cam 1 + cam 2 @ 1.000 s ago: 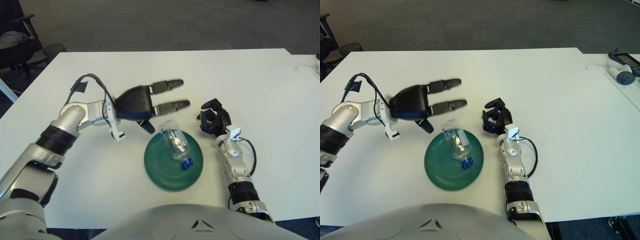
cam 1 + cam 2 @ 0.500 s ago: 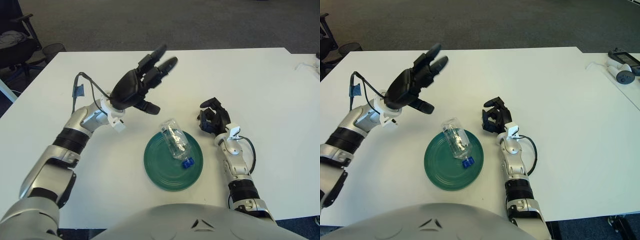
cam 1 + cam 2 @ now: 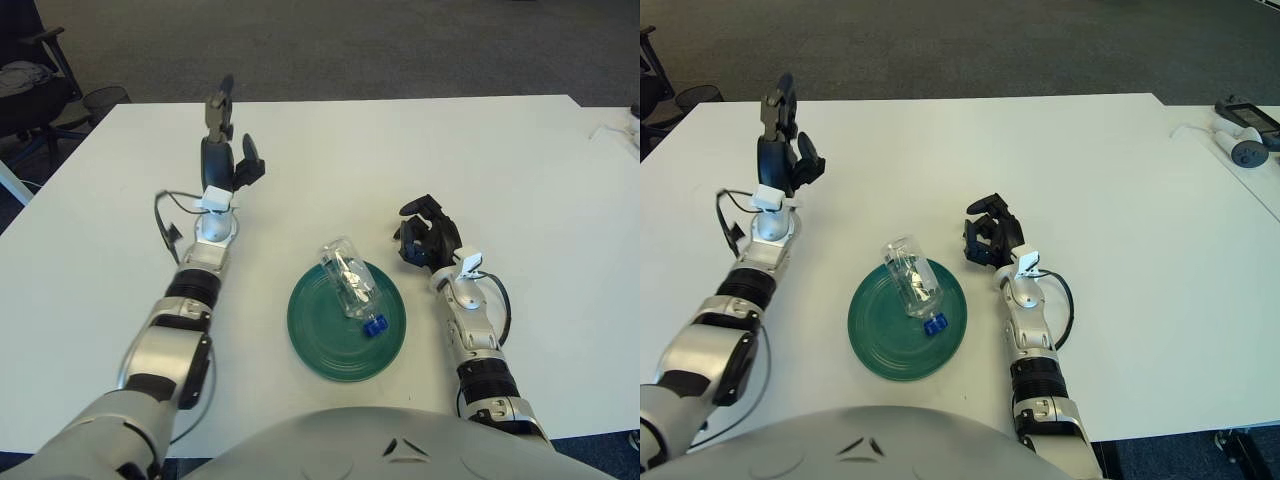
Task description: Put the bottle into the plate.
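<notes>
Since the earlier frames the left robot hand (image 3: 222, 145) has swung away from the plate (image 3: 315, 330), out to the far left, and now stands raised above the white tabletop (image 3: 330, 160) with its forearm pointing away from the robot. Its fingers are extended and loosely spread, pointing up, and hold nothing. The clear plastic bottle (image 3: 350, 285) lies on its side in the green plate, its blue cap (image 3: 374, 326) toward the near right and its base reaching just over the plate's far rim. The bottle and plate lie as they did before. The right robot hand (image 3: 428, 237) shows just to the right of the plate, fingers curled in and gripping nothing, unchanged in place.
</notes>
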Robot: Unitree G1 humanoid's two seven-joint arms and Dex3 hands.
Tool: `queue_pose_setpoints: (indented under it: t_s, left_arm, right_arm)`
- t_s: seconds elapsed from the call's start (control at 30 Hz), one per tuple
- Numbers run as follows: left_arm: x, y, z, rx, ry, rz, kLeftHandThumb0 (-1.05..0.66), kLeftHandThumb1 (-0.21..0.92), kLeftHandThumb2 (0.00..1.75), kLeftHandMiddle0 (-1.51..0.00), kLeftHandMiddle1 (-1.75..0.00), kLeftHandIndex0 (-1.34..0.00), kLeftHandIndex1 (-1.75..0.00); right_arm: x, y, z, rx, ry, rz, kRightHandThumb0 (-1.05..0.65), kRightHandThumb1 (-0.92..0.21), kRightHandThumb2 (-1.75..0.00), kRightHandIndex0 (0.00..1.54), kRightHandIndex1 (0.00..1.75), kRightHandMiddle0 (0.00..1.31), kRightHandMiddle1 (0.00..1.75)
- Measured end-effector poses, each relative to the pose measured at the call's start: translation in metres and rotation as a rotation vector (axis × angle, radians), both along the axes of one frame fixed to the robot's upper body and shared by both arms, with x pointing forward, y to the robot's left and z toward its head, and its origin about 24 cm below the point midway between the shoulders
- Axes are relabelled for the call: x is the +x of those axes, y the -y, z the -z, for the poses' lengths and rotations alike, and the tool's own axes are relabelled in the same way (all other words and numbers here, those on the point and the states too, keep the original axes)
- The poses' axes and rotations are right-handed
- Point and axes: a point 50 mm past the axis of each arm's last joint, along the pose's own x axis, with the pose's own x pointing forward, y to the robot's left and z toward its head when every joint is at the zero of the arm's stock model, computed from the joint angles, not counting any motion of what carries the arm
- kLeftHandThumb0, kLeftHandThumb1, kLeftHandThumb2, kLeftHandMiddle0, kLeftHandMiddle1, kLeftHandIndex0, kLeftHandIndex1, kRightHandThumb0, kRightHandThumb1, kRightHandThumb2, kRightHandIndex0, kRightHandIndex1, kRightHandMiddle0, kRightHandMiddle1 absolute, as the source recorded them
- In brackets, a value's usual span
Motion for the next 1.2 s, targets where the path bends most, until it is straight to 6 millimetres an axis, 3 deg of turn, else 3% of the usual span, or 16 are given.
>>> queue_pose_setpoints:
  t_s: [0.2,0.47,0.77,1.2]
  left_arm:
    - [-0.015,0.008,0.044,-0.130,-0.173,-0.070,-0.41,0.59,0.97,-0.72,-1.71,-0.41,-1.73]
    - [-0.016,0.016,0.054,-0.169,-0.243,-0.100,-0.44,0.43,1.17,-1.01,-1.74,-0.52,-1.75]
    - [-0.022,0.026,0.062,-0.153,-0.299,-0.023,-0.46,0.34,1.29,-1.14,-1.75,-0.59,-1.75]
    - [-0.023,0.023,0.064,-0.123,-0.315,0.023,-0.48,0.29,1.35,-1.17,-1.75,-0.63,-1.75]
  right_arm:
    - [-0.001,0.001,0.000,-0.003,-0.007,0.010,0.00,-0.44,-1.13,0.53,1.74,0.40,1.58]
    - [-0.002,0.001,0.000,-0.008,-0.012,0.011,0.00,-0.44,-1.13,0.52,1.74,0.40,1.59]
    - [-0.002,0.001,-0.001,-0.012,-0.019,0.003,0.00,-0.44,-1.12,0.52,1.73,0.40,1.60]
    - [-0.001,-0.001,-0.001,-0.013,-0.020,0.006,0.00,-0.44,-1.11,0.54,1.68,0.40,1.61]
